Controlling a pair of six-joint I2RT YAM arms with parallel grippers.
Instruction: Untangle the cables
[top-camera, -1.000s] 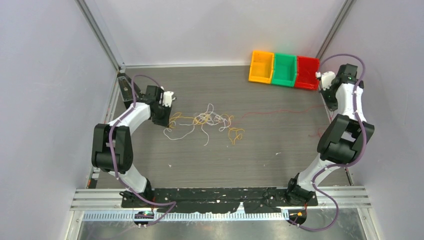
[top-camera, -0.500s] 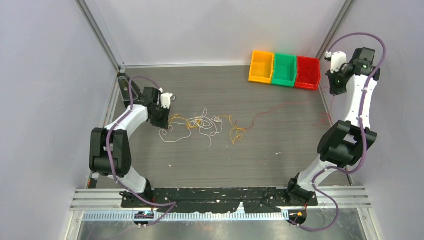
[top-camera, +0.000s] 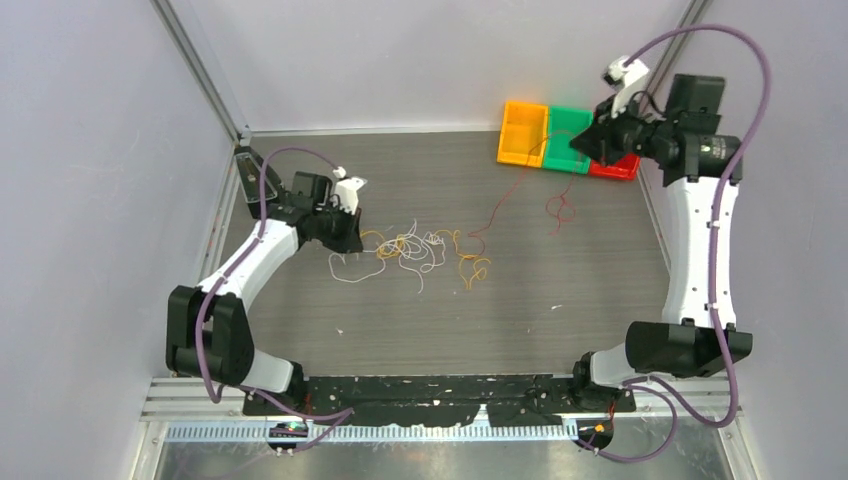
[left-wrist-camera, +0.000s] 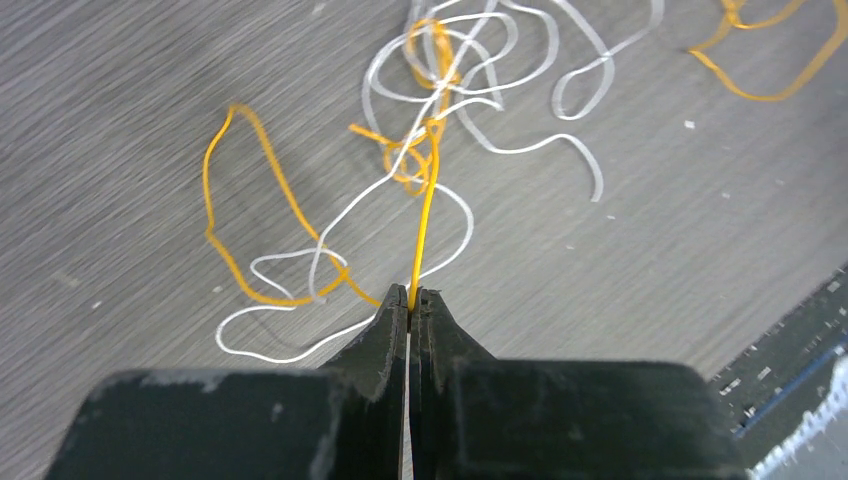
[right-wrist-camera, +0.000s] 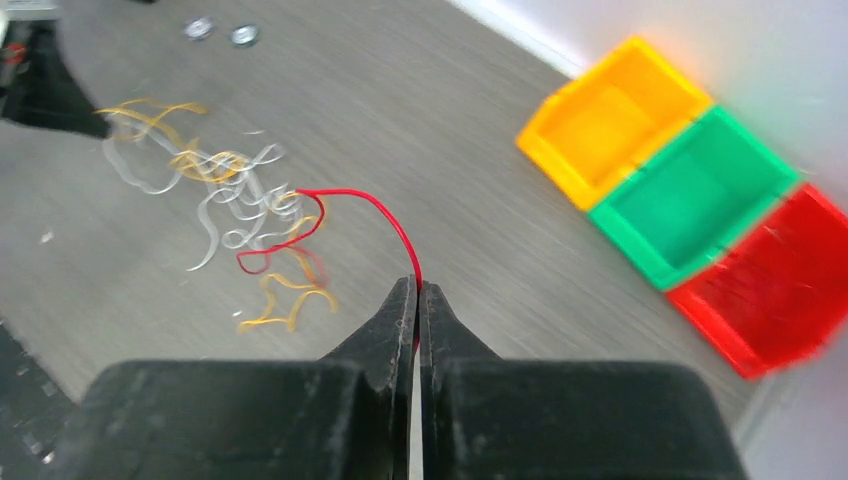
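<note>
- The left tool (left-wrist-camera: 410, 296) is clenched on a yellow-orange cable (left-wrist-camera: 424, 225), which runs straight from the tips into the tangle (top-camera: 415, 248).
- The right tool (right-wrist-camera: 417, 290) is clenched on a red cable (right-wrist-camera: 372, 201) and is held raised near the far right of the desk (top-camera: 450, 320).
- The red cable arcs away from the right tool and drops to the right side of the tangle.
- The tangle lies mid-desk, just beside the left tool; white cables (left-wrist-camera: 485, 135) and yellow-orange loops are interlaced there.
- An orange bin (right-wrist-camera: 610, 120), a green bin (right-wrist-camera: 700, 195) and a red bin (right-wrist-camera: 790, 280) stand side by side, touching, at the far right corner.
</note>
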